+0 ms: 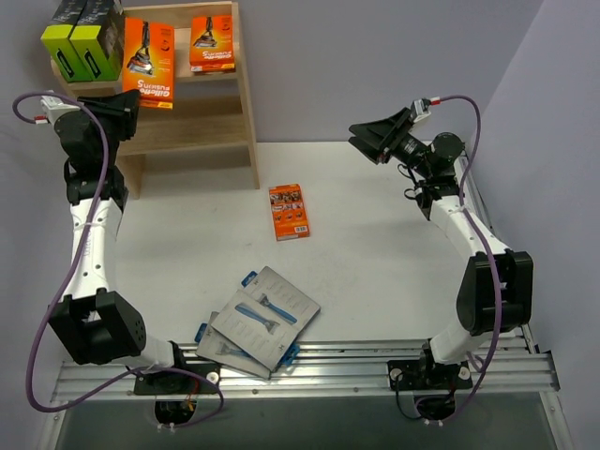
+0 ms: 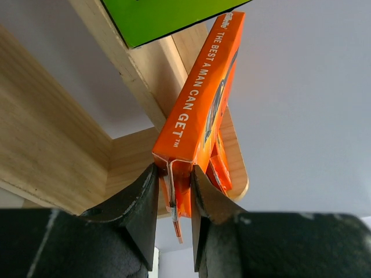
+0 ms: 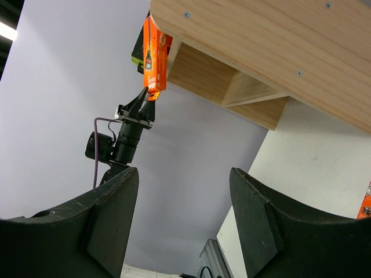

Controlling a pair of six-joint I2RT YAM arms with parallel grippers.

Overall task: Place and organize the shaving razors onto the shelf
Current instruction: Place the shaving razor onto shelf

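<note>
My left gripper (image 1: 132,97) is shut on the lower edge of a flat orange razor pack (image 1: 148,62) and holds it upright against the front of the wooden shelf (image 1: 225,103). In the left wrist view the fingers (image 2: 142,200) pinch that orange pack (image 2: 200,110) beside a shelf board (image 2: 52,145). A second orange pack (image 1: 212,43) and two black boxes with lime-green sides (image 1: 82,39) stand on the upper tier. A third orange pack (image 1: 289,210) lies flat mid-table. Two grey cards (image 1: 272,309) (image 1: 234,349) overlap near the front edge. My right gripper (image 1: 371,142) hangs open and empty above the table.
The shelf stands at the table's back left corner against the wall. In the right wrist view the shelf's side panel (image 3: 278,46) is overhead, and the left gripper (image 3: 139,107) with its orange pack (image 3: 153,58) shows beyond. A metal rail (image 1: 375,361) runs along the near edge.
</note>
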